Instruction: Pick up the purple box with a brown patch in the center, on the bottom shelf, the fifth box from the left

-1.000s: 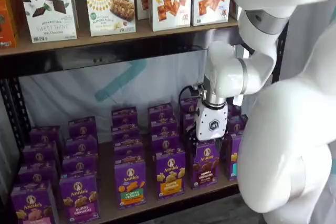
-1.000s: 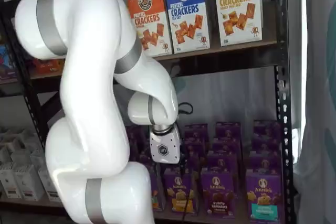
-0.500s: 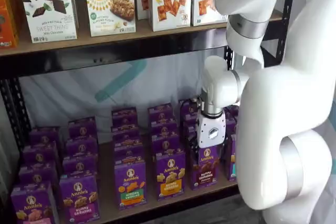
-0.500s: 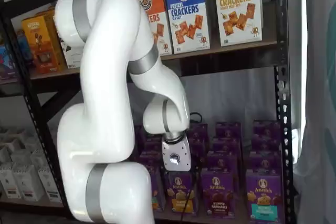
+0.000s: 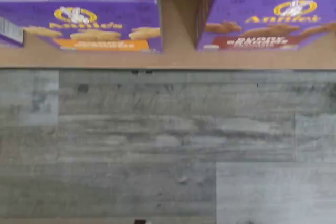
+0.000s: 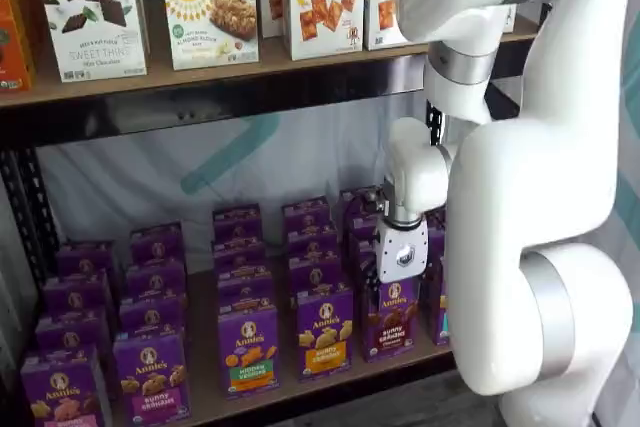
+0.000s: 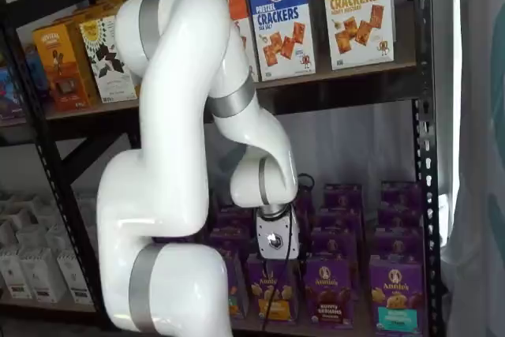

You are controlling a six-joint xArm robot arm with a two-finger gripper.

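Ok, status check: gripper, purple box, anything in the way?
Gripper low at front row, fingers unclear. Purple box on bottom shelf, not gripped. Neighbouring carton close beside it.

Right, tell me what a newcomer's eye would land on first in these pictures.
First the big white arm, filling the space in front of the shelves in both shelf views. Then its gripper, low over the front row of small purple Annie's cartons on the bottom shelf, just above the purple box with the dark brown snack picture; its fingers cannot be made out. Above, tall cracker boxes line the higher board.
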